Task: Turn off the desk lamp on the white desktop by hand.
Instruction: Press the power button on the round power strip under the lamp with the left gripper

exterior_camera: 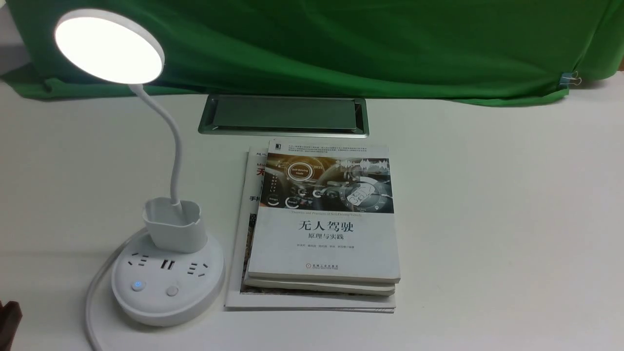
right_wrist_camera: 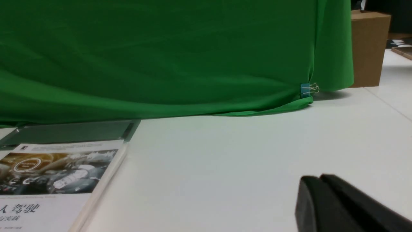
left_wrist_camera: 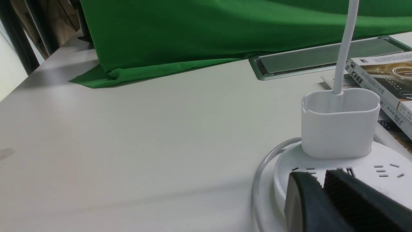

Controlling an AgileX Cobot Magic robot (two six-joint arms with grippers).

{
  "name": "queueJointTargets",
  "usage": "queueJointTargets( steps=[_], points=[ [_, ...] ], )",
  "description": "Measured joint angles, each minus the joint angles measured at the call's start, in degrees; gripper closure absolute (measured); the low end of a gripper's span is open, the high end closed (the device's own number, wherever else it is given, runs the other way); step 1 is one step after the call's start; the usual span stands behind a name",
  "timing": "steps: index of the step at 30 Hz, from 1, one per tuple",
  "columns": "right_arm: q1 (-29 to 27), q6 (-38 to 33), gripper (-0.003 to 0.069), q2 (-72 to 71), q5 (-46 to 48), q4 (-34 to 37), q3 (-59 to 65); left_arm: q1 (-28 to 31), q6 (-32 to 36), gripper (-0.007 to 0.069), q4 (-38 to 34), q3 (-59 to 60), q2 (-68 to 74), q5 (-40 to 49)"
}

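Observation:
The desk lamp is lit. Its round head (exterior_camera: 109, 46) glows at the far left, and its thin neck drops into the small cup holder (exterior_camera: 173, 224). The round base (exterior_camera: 168, 278) carries sockets, a blue-lit button (exterior_camera: 138, 285) and a plain button (exterior_camera: 171, 291). It stands on the white desktop (exterior_camera: 487, 219). In the left wrist view my left gripper (left_wrist_camera: 322, 176) is shut and empty, its dark fingertips in front of the base (left_wrist_camera: 379, 170). Only a dark tip (exterior_camera: 9, 321) shows in the front view, left of the base. My right gripper (right_wrist_camera: 317, 178) is shut and empty above bare desktop (right_wrist_camera: 225, 161).
A stack of books (exterior_camera: 321, 224) lies right of the lamp base. The silver-framed cable hatch (exterior_camera: 282, 115) sits behind them. Green cloth (exterior_camera: 341, 44) covers the back. The lamp's white cable (exterior_camera: 92, 297) loops round the base's left side. A cardboard box (right_wrist_camera: 368, 48) stands far right.

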Motion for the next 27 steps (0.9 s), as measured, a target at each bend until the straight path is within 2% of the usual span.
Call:
queueJointTargets(
  steps=[7,13,20,23,27],
  points=[
    [0.00,0.00,0.0622,0.00,0.00,0.00,0.00,0.00,0.00,0.0551,-0.35,0.00,0.00,-1.78],
    [0.00,0.00,0.0622,0.00,0.00,0.00,0.00,0.00,-3.29,0.0544,-14.04,0.00,0.00,-10.71],
    [0.00,0.00,0.0622,0.00,0.00,0.00,0.00,0.00,-8.10,0.0536,-17.66,-0.61,-0.04,-25.34],
    [0.00,0.00,0.0622,0.00,0.00,0.00,0.00,0.00,-9.60,0.0535,-16.21,-7.40,2.53,-23.72],
    [0.00,0.00,0.0622,0.00,0.00,0.00,0.00,0.00,-9.65,0.0533,-12.95,-21.58,11.26,-12.78]
  ],
)
